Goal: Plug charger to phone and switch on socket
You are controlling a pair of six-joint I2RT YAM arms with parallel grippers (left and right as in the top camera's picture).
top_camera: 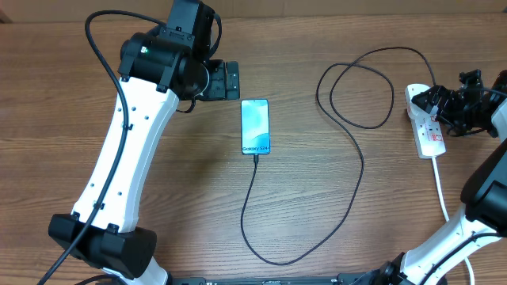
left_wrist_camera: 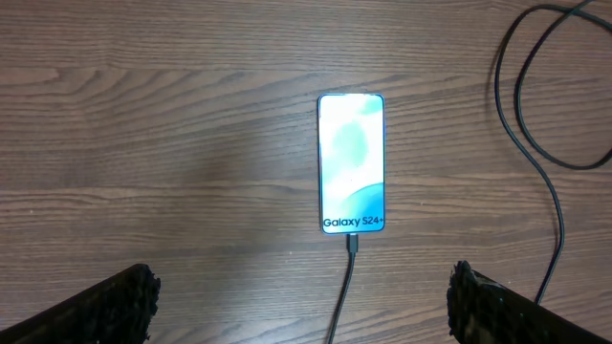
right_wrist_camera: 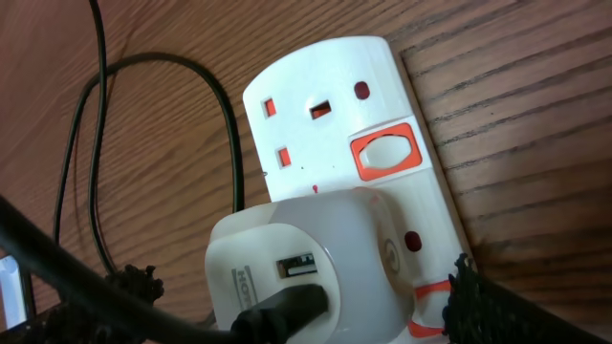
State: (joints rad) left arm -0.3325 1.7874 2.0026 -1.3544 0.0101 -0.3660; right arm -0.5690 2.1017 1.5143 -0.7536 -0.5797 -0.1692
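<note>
The phone (top_camera: 255, 127) lies flat mid-table, its cyan screen lit. In the left wrist view the phone (left_wrist_camera: 352, 162) has the charger's connector (left_wrist_camera: 353, 246) seated in its near end. The black charger cable (top_camera: 358, 166) loops right to a white adapter (right_wrist_camera: 306, 258) plugged into the white socket strip (top_camera: 430, 134). My left gripper (top_camera: 230, 81) hovers open beside the phone's far left corner, its fingertips (left_wrist_camera: 129, 296) wide apart and holding nothing. Over the strip, my right gripper (top_camera: 436, 105) is open and straddles the adapter. An orange-framed white switch (right_wrist_camera: 385, 153) sits just beyond the adapter.
The strip's white lead (top_camera: 440, 190) runs toward the table's front right. A loose cable loop (top_camera: 356, 87) lies between phone and strip. A second orange-edged switch (right_wrist_camera: 430, 304) shows beside the right finger (right_wrist_camera: 478, 306). The strip's free outlet (right_wrist_camera: 306, 115) is empty.
</note>
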